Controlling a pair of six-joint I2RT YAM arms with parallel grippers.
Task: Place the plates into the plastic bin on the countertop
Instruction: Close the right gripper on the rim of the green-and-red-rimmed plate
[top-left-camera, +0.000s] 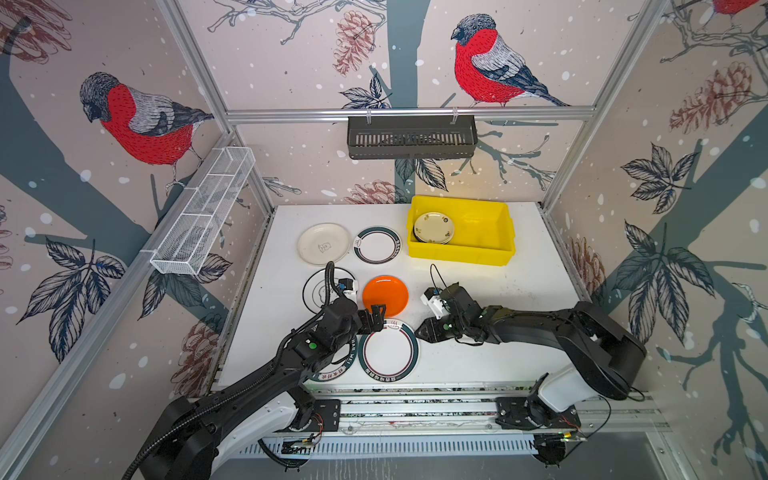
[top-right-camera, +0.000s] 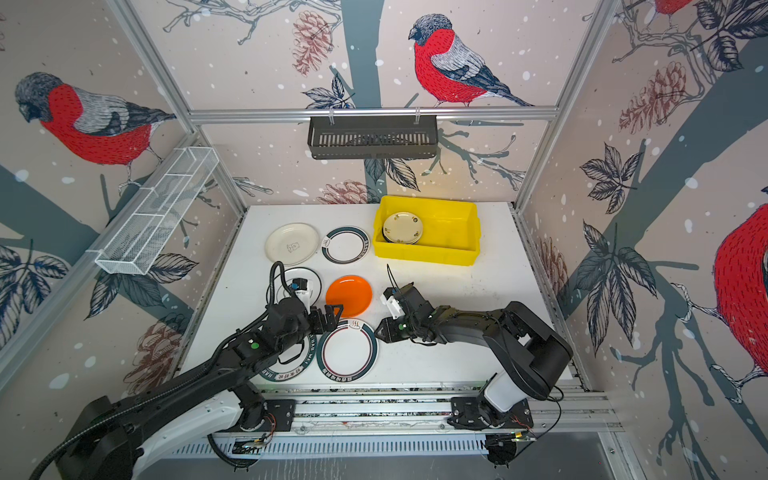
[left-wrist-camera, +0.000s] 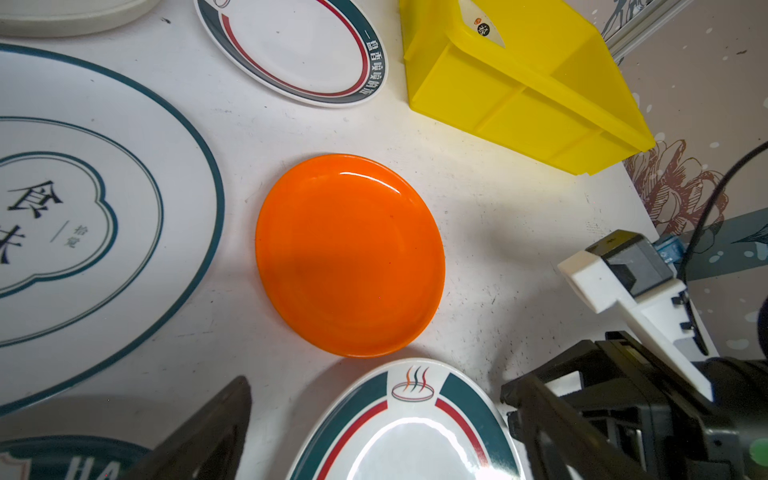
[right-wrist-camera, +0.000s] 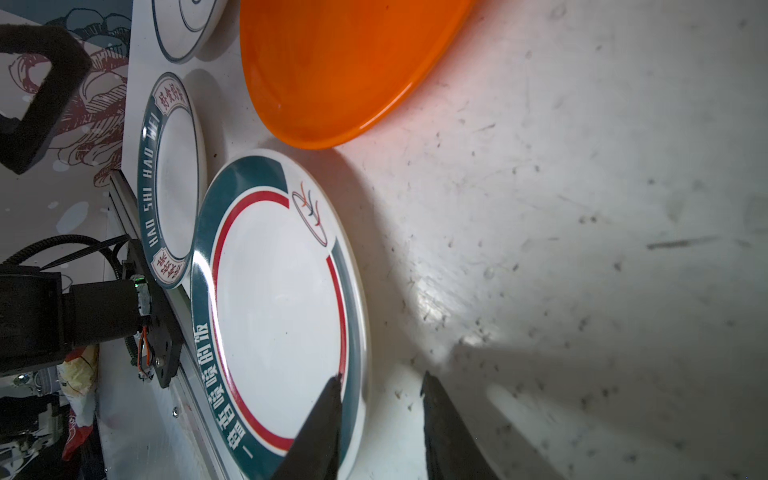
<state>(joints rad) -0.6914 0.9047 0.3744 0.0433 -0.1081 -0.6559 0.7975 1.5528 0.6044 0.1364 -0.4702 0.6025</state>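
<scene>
My right gripper is low on the countertop, jaws narrowly open astride the right rim of a front green-rimmed plate. One finger lies over the plate; the other stands on the table just outside the rim. My left gripper hangs wide open and empty over that plate's far edge, next to the orange plate. The yellow plastic bin at the back right holds flowered cream plates.
Also on the table are a white plate, a green-rimmed plate, a black-ringed plate and a lettered plate partly under the left arm. A black basket and a wire basket hang on the walls.
</scene>
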